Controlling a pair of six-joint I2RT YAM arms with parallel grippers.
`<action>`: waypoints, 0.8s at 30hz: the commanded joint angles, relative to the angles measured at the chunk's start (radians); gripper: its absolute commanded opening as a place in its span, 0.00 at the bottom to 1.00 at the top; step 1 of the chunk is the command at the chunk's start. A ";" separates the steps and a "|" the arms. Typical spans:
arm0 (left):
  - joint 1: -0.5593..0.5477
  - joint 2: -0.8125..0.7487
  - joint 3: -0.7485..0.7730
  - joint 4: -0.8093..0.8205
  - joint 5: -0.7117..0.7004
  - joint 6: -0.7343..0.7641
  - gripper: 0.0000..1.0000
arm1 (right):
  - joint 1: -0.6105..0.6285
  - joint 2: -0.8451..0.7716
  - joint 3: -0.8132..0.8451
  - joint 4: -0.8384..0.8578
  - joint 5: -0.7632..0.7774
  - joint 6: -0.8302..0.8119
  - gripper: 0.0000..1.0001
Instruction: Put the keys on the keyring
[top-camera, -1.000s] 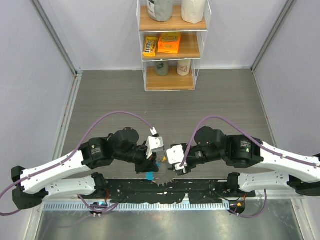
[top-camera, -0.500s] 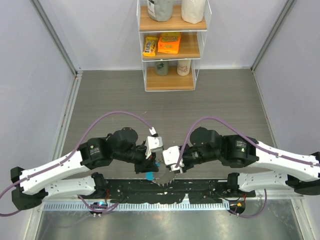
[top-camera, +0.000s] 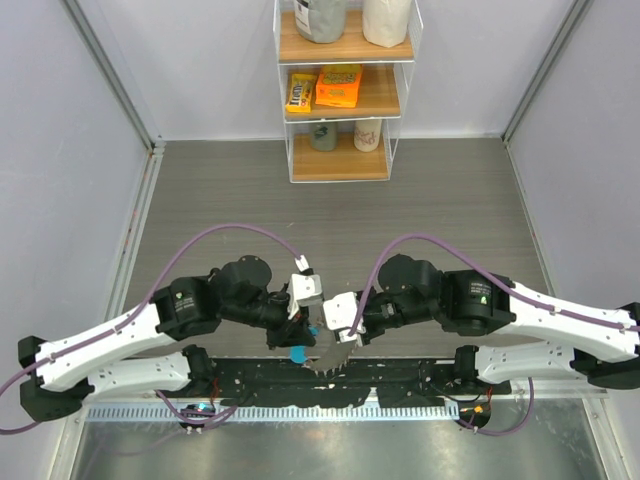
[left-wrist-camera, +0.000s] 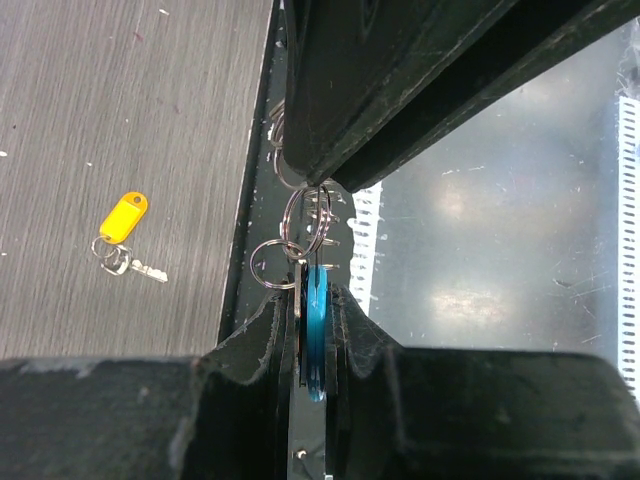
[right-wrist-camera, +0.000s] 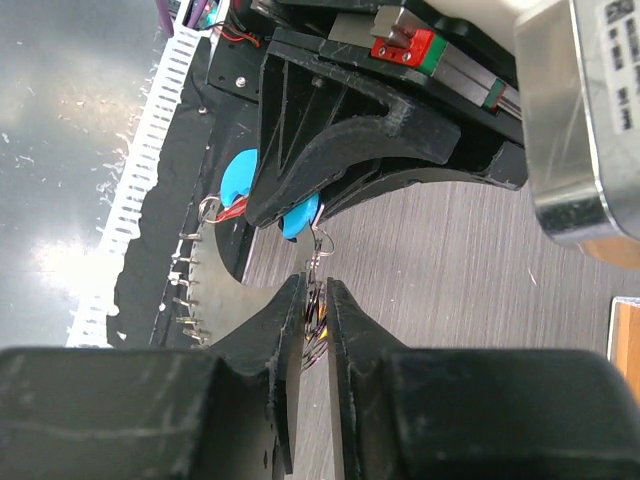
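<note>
My left gripper (left-wrist-camera: 313, 295) is shut on the blue tag (left-wrist-camera: 316, 335) of the keyring (left-wrist-camera: 305, 215), whose silvery wire rings hang just beyond its fingertips. My right gripper (right-wrist-camera: 316, 290) meets it tip to tip, its jaws shut on thin silvery rings (right-wrist-camera: 318, 312) below the blue tag (right-wrist-camera: 298, 217). A red tag (right-wrist-camera: 232, 208) shows beside the blue one. A key with a yellow tag (left-wrist-camera: 123, 217) lies loose on the grey table. From above, both grippers (top-camera: 300, 335) (top-camera: 336, 338) join near the table's front edge over the blue tag (top-camera: 298, 354).
A white shelf unit (top-camera: 343, 90) with snack packets and cups stands at the back. A black base plate (top-camera: 400, 378) and a white ribbed strip (top-camera: 300, 411) run along the near edge under the arms. Grey walls close both sides.
My right gripper has closed its jaws on the rings. The left gripper has held the blue tag and barely shifted.
</note>
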 joint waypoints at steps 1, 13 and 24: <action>0.003 -0.050 0.019 0.080 0.041 -0.012 0.00 | 0.005 -0.015 0.019 -0.018 0.022 -0.001 0.18; 0.003 -0.107 -0.021 0.140 0.074 -0.017 0.00 | 0.005 -0.091 -0.001 0.054 0.033 0.065 0.06; 0.001 -0.168 -0.059 0.221 0.070 -0.025 0.00 | 0.004 -0.186 -0.090 0.261 0.064 0.231 0.06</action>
